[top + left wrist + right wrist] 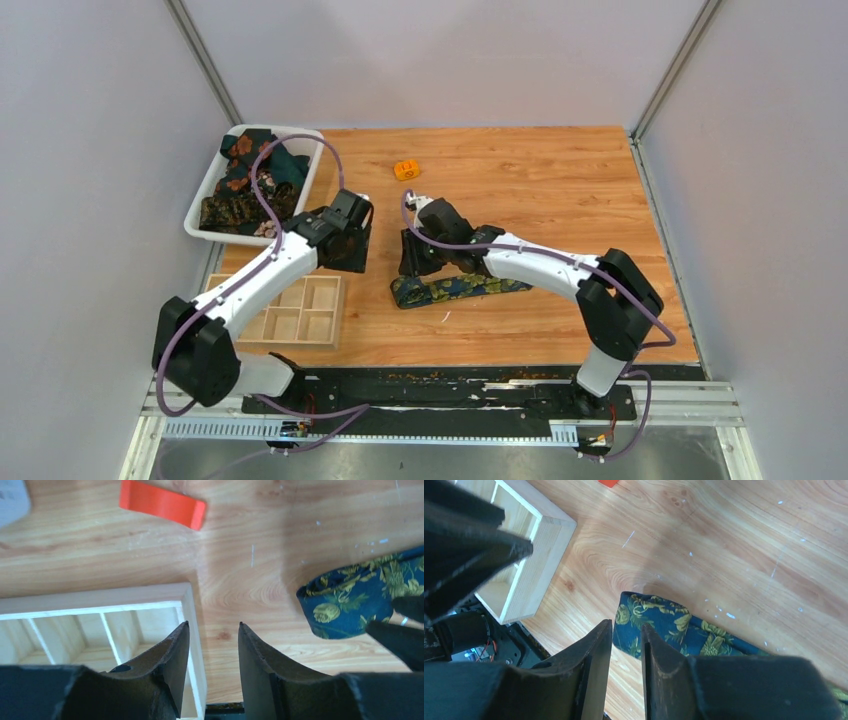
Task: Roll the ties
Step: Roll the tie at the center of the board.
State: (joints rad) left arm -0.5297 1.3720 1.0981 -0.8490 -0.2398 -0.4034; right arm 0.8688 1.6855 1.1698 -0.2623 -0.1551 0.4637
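The navy tie with yellow-green flowers lies flat on the bench. One end of it sits right at the tips of the right pincer. The rest runs back under the right arm. Part of it is hidden from above, and the right wrist view cuts it off.

The right pincer's fingers stand a little apart, with a thin gap where the wood shows through. I cannot tell if the tips touch the cloth. The tie's end looks a bit curled up there, but that is hard to make out.

The left pincer is just to the left of the right one. Its fingers are spread with nothing between them. It hangs over bare wood, just beside the wall of the wooden box. The tie's end is to its right, not touching it.

A red piece lies on the bench past the left pincer's tips. The right wrist view shows only a corner of it.

The other ties are heaped in a white tub, beyond the left pincer and to its left. They are too bunched up to count. A small orange piece sits beyond both pincers, well apart from them.
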